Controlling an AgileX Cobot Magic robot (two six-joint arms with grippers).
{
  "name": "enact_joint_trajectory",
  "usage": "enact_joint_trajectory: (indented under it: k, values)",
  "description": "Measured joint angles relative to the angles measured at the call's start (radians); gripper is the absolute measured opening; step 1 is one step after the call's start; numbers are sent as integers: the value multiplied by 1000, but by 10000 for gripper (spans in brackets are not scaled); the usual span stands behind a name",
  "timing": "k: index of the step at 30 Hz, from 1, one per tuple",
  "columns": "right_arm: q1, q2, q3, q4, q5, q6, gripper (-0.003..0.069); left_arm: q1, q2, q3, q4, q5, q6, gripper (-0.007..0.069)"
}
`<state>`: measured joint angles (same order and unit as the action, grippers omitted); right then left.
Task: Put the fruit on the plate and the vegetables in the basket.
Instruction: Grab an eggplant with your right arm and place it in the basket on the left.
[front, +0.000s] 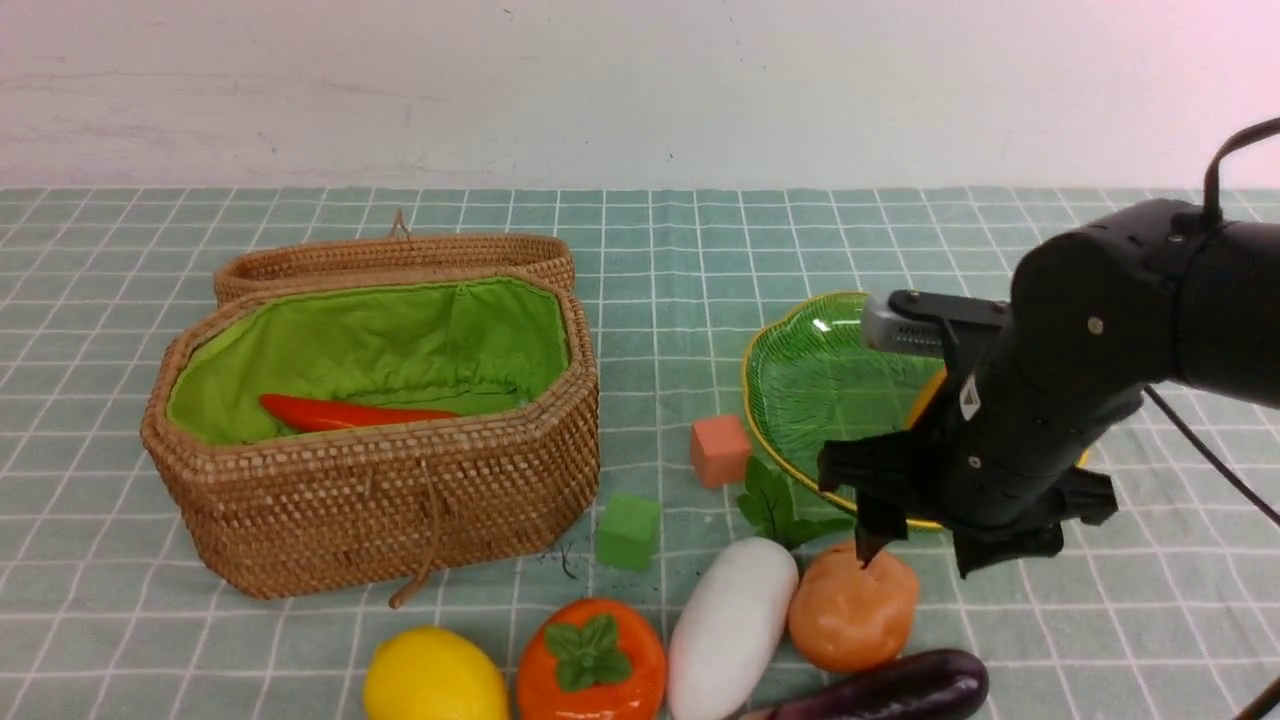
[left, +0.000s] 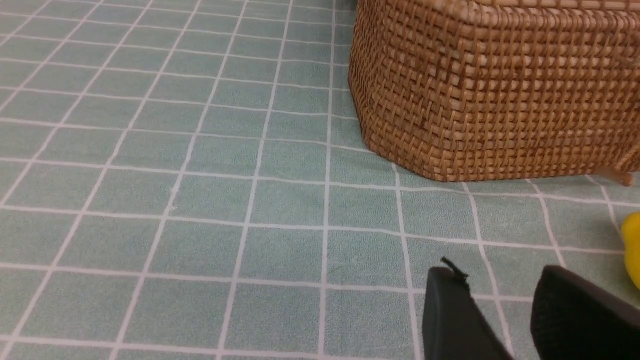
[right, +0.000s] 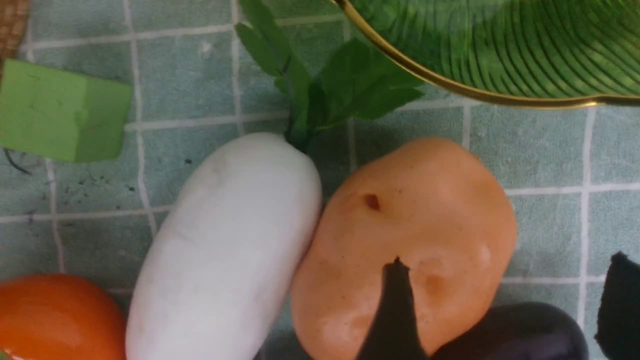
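Note:
The wicker basket (front: 380, 500) stands open at the left, with the red chili pepper inside. The green plate (front: 800, 330) lies to the right. My right arm hides part of it and most of a yellow-orange mango (front: 928, 395) on it. Along the front lie the lemon (front: 435, 678), orange fruit (front: 590, 665), white radish (front: 730, 625), brown potato (front: 852, 605) and eggplant (front: 890, 688). My right gripper (right: 509, 260) hangs open just above the potato (right: 410, 220) and eggplant (right: 515, 332), holding nothing. My left gripper (left: 495, 272) is open and empty over bare cloth near the basket (left: 500, 90).
A salmon cube (front: 720, 450) and a green cube (front: 628, 530) sit between basket and plate. The radish's leaves (right: 345, 85) reach the plate's gold rim (right: 450, 85). The basket's lid (front: 400, 258) lies open behind it. A checked green cloth covers the table.

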<state>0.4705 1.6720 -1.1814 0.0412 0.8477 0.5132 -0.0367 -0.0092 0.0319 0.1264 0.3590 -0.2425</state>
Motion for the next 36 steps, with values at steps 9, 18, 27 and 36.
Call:
enact_joint_trajectory:
  k: [9,18,27,36]
  values:
    - [93,-68,0,54,175,-682,524,0,0,0,0,0,0,239]
    - [275,-54,44,58,180,-1237,524,0,0,0,0,0,0,239]
    - [279,29,96,4,32,-1401,509,0,0,0,0,0,0,239]
    - [279,136,99,-32,-28,-1401,386,0,0,0,0,0,0,239]
